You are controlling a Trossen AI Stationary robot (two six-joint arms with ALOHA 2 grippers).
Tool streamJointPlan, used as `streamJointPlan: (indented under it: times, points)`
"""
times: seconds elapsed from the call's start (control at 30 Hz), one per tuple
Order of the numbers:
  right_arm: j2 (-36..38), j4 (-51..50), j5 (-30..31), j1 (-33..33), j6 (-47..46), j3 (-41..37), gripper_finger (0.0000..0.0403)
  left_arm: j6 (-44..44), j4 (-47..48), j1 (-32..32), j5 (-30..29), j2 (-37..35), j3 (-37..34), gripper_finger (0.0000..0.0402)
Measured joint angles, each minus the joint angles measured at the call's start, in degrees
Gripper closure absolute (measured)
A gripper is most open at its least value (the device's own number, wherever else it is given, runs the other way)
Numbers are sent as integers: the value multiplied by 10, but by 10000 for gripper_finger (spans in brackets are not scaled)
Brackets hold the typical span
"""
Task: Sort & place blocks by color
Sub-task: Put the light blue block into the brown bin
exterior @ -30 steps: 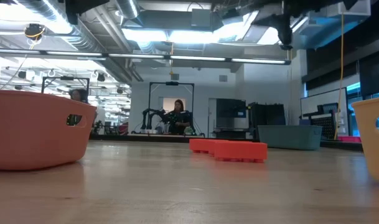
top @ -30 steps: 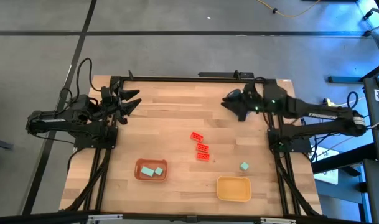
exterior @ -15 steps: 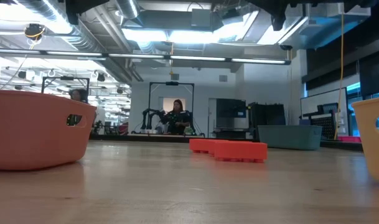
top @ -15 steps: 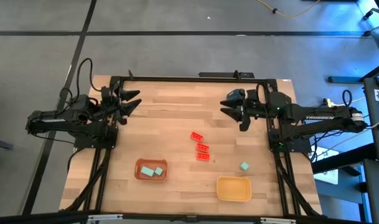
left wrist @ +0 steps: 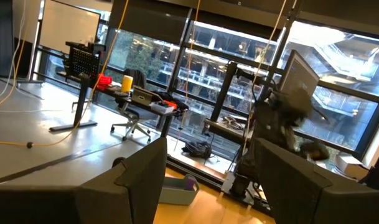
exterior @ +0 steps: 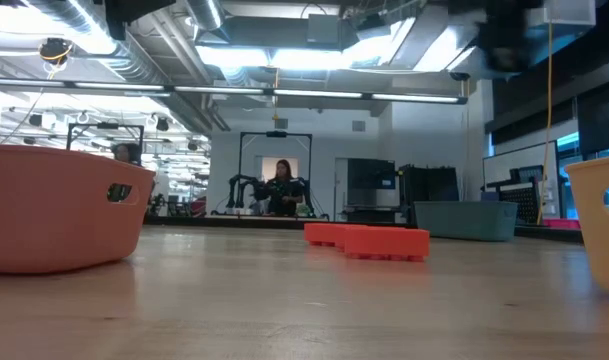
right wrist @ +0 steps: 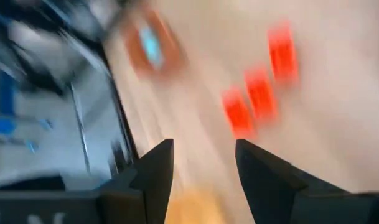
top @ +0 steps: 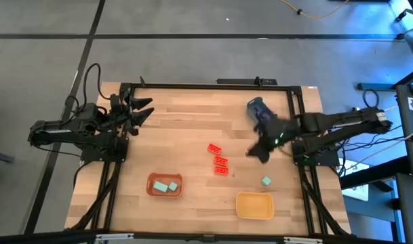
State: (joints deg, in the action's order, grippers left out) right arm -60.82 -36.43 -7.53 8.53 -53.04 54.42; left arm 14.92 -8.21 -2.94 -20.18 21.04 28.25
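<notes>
Beside the three red blocks point(top: 218, 160), on their right: right claw point(top: 258, 153) hovering, fingers apart, empty. Left claw point(top: 142, 110) parked wide at the bench point(top: 186, 115) far corner. Two teal cubes point(top: 165, 186) already in the orange tray point(top: 152, 180); one teal cube point(top: 266, 181) loose near the yellow tray point(top: 254, 205). Judged mid-approach; next, needed lowering squarely onto one block.

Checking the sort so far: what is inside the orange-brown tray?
Two teal blocks lie inside the orange-brown tray, seen from above. The low view shows only its outer wall, hiding the contents.
</notes>
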Motion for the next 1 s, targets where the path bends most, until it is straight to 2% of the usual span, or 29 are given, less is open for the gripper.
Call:
streamJointPlan:
  times: [0.13,0.27,0.37,0.63,1.0]
  points:
    - [-61,-108,-18,88,-129,4,227,0,0,0,0,0,0,170]
    - [-121,-121,-16,164,-215,-20,227,0,0,0,0,0,0,170]
    - [-163,-118,-13,196,-248,-31,227,0,0,0,0,0,0,170]
    - [-243,-120,14,207,-246,-32,227,0,0,0,0,0,0,170]
    - [-260,-140,0,194,-217,-32,227,0,0,0,0,0,0,170]
